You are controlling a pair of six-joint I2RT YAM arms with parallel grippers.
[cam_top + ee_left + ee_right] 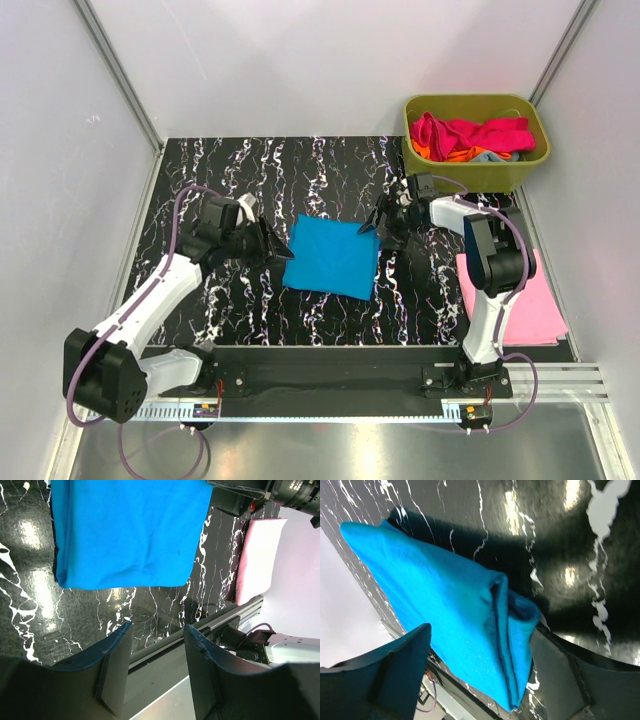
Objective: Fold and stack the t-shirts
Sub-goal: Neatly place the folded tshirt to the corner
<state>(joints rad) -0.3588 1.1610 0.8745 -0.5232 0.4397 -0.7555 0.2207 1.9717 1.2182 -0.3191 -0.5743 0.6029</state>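
Note:
A bright cyan-blue t-shirt (332,256) lies folded into a rough square at the middle of the black marbled table (240,300). My left gripper (280,247) is at its left edge, open and empty. In the left wrist view the blue shirt (130,530) lies beyond the gripper (157,640). My right gripper (372,226) is at the shirt's far right corner. In the right wrist view its open jaws straddle the layered blue corner (470,605), not closed on it. A folded light pink t-shirt (520,300) lies at the right, partly behind the right arm.
An olive-green tub (470,168) stands at the back right corner, holding crumpled magenta (495,133), orange (455,153) and grey-blue shirts. White walls close in the table on three sides. The metal rail with the arm bases (330,385) runs along the near edge.

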